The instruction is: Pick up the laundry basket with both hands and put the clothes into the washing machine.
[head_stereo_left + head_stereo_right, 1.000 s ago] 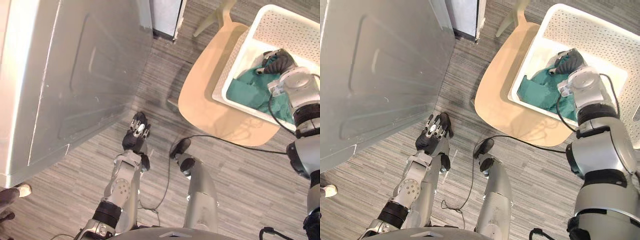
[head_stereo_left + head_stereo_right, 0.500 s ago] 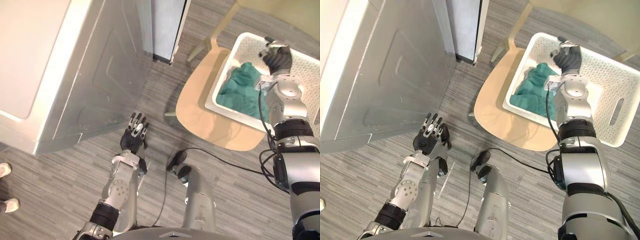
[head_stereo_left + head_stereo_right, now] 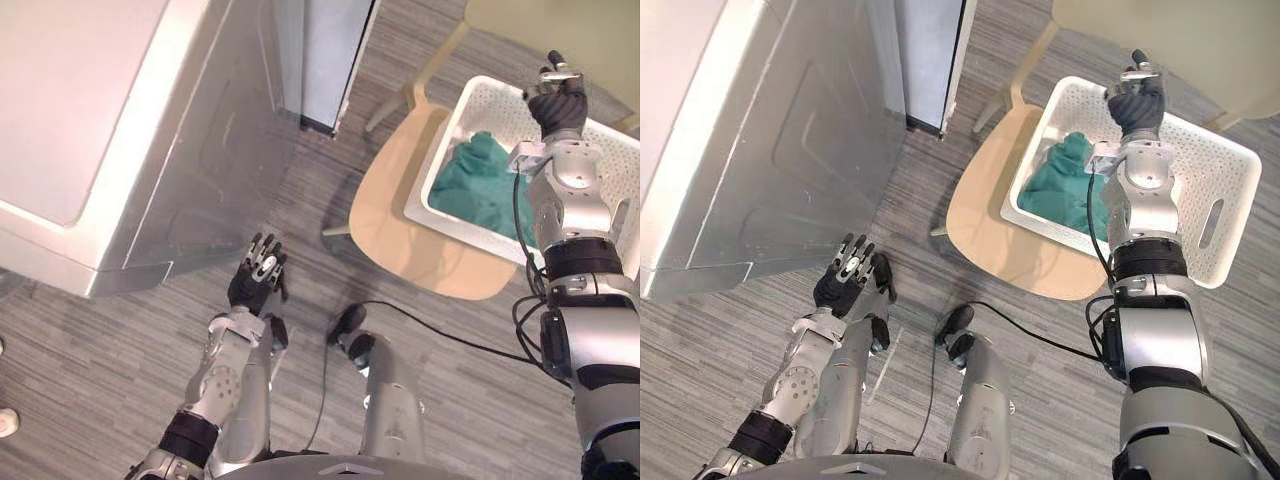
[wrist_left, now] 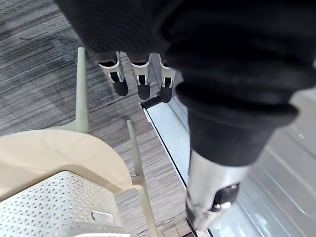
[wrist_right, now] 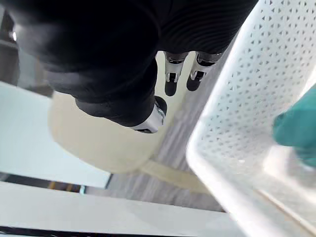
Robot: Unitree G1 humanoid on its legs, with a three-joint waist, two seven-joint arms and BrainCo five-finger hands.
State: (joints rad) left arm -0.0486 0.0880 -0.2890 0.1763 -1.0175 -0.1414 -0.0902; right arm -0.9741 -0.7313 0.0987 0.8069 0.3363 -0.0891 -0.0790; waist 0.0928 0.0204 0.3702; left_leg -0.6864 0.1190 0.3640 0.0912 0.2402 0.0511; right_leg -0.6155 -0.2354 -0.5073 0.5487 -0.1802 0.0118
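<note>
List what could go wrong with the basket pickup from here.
1. The right hand hovers open at the far rim of the laundry basket, while the left hand hangs low by the washing machine. A one-handed lift could tip out the teal clothes.
2. The basket seems to jut past the edge of the chair seat, so a nudge might slide it off.

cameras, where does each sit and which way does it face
Left eye view: head, looking down at washing machine, chair, laundry basket; both arms show.
Right eye view: same head, slightly aside, same scene.
Left wrist view: left wrist, along the left robot hand toward chair and basket.
Right wrist view: right wrist, past the right robot hand at basket rim and green clothes.
Shared: all four show chair and basket.
</note>
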